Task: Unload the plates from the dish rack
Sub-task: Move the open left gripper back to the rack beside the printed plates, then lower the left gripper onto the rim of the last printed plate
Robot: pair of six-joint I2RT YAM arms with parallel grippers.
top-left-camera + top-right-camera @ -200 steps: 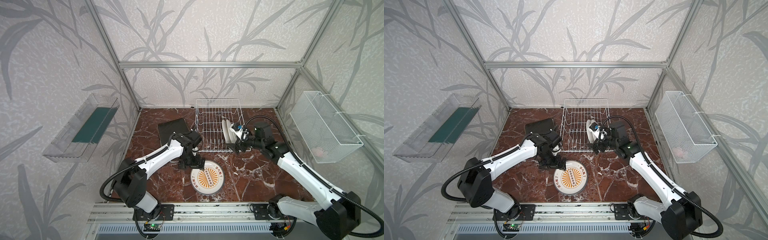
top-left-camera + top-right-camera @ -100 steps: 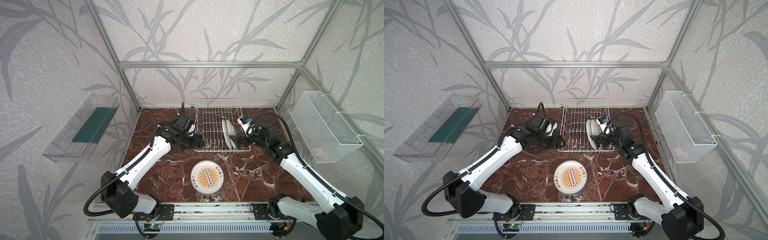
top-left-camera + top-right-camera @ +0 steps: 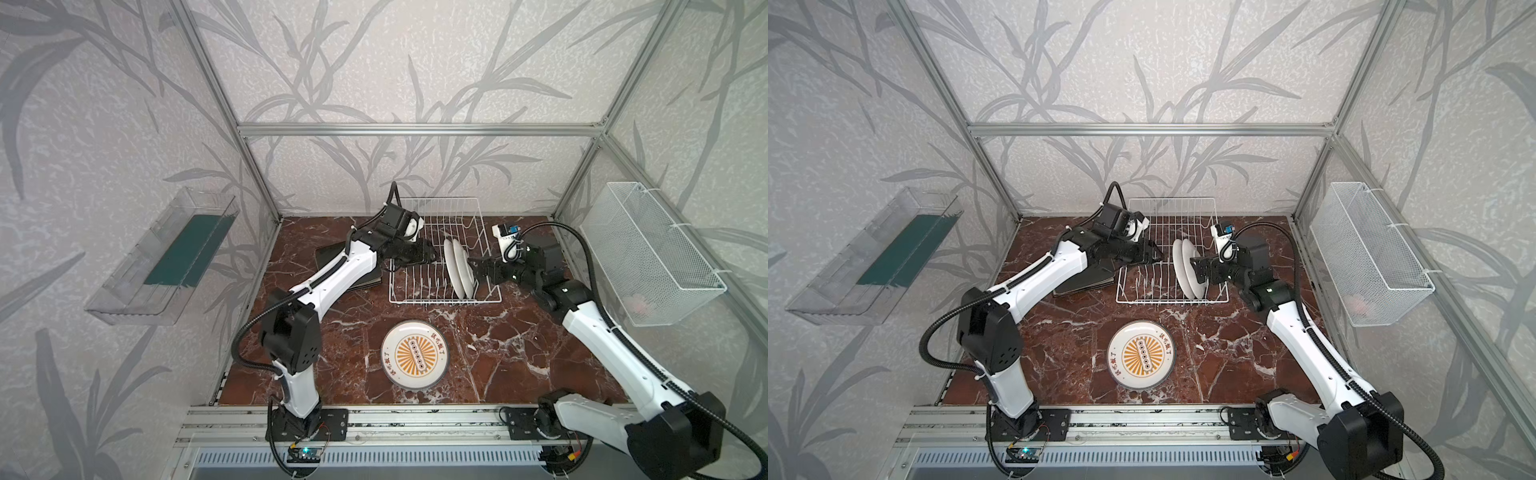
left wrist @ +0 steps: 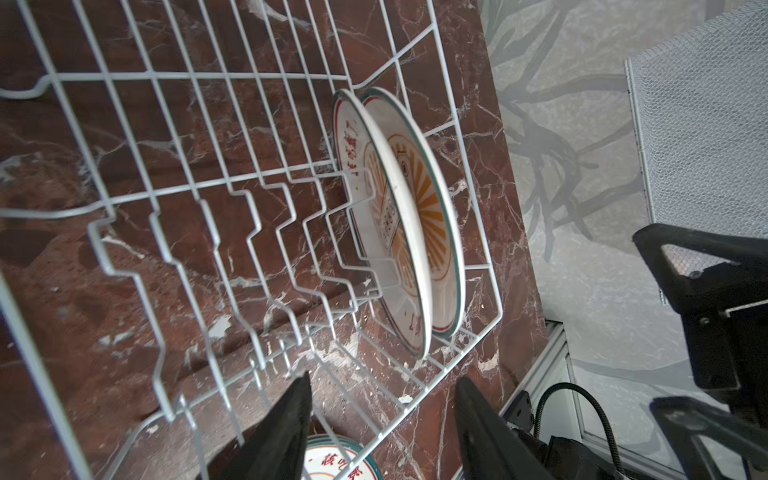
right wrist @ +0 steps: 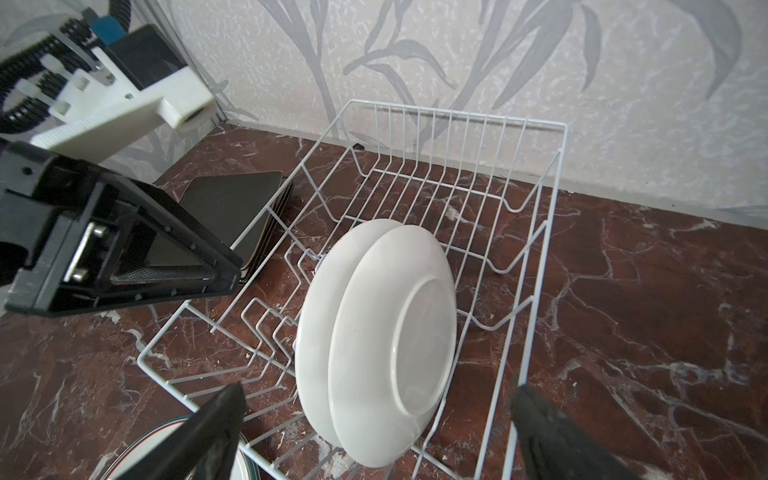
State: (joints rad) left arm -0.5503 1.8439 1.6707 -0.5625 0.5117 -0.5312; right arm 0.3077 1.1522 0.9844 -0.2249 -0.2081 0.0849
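The white wire dish rack (image 3: 436, 200) (image 3: 1171, 200) stands at the back middle. Two round white plates (image 3: 457, 268) (image 3: 1185, 270) (image 4: 399, 224) (image 5: 374, 340) stand upright in its right half. A third round plate (image 3: 415, 354) (image 3: 1140, 354) lies flat, sunburst up, in front of the rack. Black-backed square plates (image 3: 332, 257) (image 5: 237, 199) are stacked left of the rack. My left gripper (image 3: 428, 255) (image 4: 382, 399) hovers over the rack's left half, jaws apart and empty. My right gripper (image 3: 478, 270) (image 5: 378, 392) is open just right of the standing plates.
A clear plastic tray (image 3: 166, 257) hangs on the left wall and a fine-mesh white basket (image 3: 652, 253) on the right wall. The aluminium rail (image 3: 415, 419) with both arm bases runs along the front edge.
My left arm has swung from the flat plate in front of the rack up to the rack's left side, and its jaws have narrowed. The right gripper has stayed open beside the standing plates.
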